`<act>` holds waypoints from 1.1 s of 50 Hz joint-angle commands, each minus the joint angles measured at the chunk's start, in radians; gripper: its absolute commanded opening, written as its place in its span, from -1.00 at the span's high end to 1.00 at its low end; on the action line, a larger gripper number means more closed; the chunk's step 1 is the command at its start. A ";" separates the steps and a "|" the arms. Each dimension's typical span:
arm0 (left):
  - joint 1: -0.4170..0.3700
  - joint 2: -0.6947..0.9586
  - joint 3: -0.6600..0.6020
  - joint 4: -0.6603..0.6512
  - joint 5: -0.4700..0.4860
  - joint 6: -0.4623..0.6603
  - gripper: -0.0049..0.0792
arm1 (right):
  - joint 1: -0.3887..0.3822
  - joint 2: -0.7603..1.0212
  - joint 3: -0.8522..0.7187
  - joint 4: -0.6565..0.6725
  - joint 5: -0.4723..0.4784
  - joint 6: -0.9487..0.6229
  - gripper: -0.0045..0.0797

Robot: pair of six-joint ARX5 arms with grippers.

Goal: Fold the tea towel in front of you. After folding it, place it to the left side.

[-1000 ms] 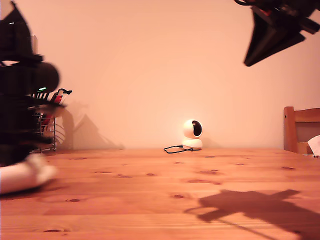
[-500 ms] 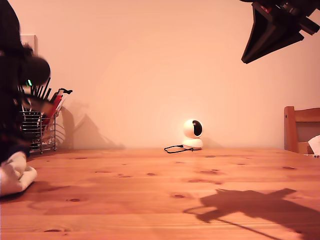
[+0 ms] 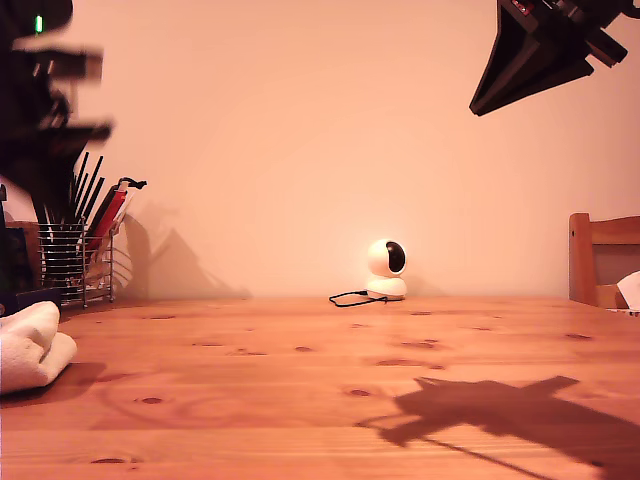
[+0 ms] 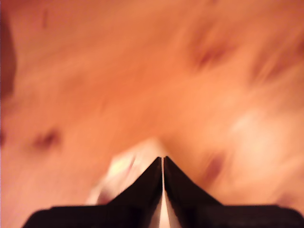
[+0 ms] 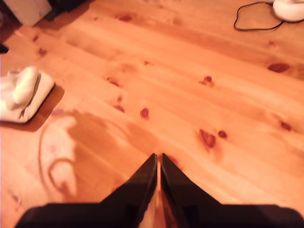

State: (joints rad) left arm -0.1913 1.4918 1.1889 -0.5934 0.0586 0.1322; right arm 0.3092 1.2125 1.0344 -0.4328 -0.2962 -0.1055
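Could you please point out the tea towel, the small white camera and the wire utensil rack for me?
Tea towel (image 3: 30, 350): exterior view, on its folded bundle.
Camera (image 3: 385, 266): exterior view, on its round head.
Wire rack (image 3: 72, 268): exterior view, on its front bars.

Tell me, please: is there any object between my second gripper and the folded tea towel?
Nothing visible stands between them. My second gripper, jaws together, hangs above bare wooden table; the tea towel lies folded at the exterior view's left edge, with only open wood between.
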 commanded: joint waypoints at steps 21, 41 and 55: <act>-0.125 -0.220 -0.201 0.349 0.092 -0.100 0.94 | 0.005 -0.019 -0.079 0.250 0.067 0.027 0.92; -0.258 -0.490 -0.500 0.661 0.114 -0.141 0.94 | 0.071 -0.301 -0.375 0.545 0.070 0.027 0.92; -0.378 -0.671 -0.610 0.833 0.063 -0.134 0.94 | 0.119 -0.531 -0.464 0.604 0.071 -0.007 0.92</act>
State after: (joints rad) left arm -0.5587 0.8330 0.5964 0.2192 0.1268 -0.0013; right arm 0.4160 0.6849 0.5941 0.1646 -0.2256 -0.1062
